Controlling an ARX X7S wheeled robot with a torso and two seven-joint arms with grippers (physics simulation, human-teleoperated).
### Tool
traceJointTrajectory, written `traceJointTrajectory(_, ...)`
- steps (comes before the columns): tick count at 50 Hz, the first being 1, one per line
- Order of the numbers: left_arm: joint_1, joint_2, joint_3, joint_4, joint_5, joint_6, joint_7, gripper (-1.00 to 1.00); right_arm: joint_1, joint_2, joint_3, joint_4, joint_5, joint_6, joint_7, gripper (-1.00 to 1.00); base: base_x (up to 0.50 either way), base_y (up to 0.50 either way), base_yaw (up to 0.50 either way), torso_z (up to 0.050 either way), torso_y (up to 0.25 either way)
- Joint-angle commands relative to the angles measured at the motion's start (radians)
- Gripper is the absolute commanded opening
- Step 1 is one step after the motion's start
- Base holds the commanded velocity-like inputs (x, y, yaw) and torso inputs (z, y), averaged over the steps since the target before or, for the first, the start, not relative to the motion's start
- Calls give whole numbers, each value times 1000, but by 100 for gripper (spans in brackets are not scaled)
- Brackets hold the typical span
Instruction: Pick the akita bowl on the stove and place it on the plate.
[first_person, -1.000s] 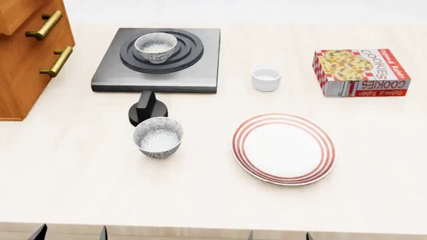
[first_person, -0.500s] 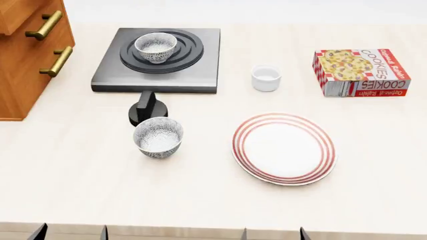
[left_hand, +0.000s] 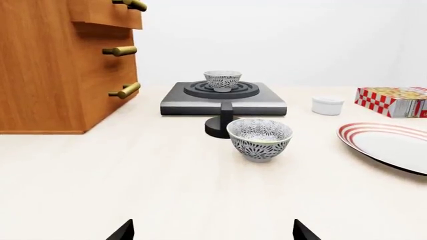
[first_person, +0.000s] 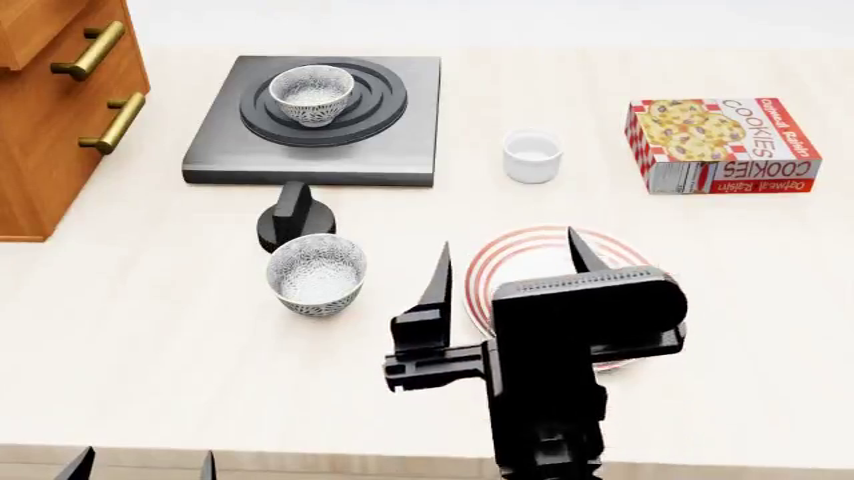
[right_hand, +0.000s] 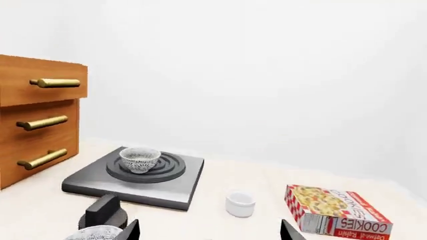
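Right gripper is sitting w/ its two dark pointed fingers spread wide, nothing between them, tips hanging above the near-left part of the round white plate w/ thin red rim stripes; its black blocky body is covering much of that plate from the head cam. Left gripper is barely peeking in at the near table edge, two dark tips apart, gripping nothing.

Just left of the right gripper, a speckled black-and-white deep bowl is standing upright on the pale cream tabletop, w/ a black round knob w/ upright grip just behind it. Behind that, the flat dark grey square stove is lying on the table, and the akita bowl, same speckled pattern, pale inside, is resting upright on its ring burner, well apart from both grippers and the plate.

A small plain white cup is standing btwn stove and a red-and-yellow cookie box lying flat at far right. An orange-brown wooden drawer cabinet w/ brass handles is standing at far left, beside the stove
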Motion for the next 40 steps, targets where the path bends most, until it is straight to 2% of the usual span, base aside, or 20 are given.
traceJointTrajectory(1, -3, -11, 13, -3, -11, 4, -12, 100, 300, 22, 12, -49, -1, 254, 0, 100, 0, 0, 0, 0, 0)
traceJointTrajectory(9, -2, -17, 21, -2, -16, 3, -20, 100, 403, 67, 89, -167, 50, 459, -32, 100, 0, 0, 0, 0, 0)
traceJointTrajectory(16, -3, -22, 28, -12, -20, 12, -25, 100, 394, 132, 134, -299, 84, 557, -74, 100, 0, 0, 0, 0, 0)
traceJointTrajectory(26, -3, -30, 38, -5, -24, 3, -35, 100, 268, 160, 208, -368, 87, 519, -65, 100, 0, 0, 0, 0, 0)
traceJointTrajectory(40, -5, -38, 44, -4, -37, 4, -48, 100, 212, 190, 172, -360, 63, 460, -57, 100, 0, 0, 0, 0, 0)
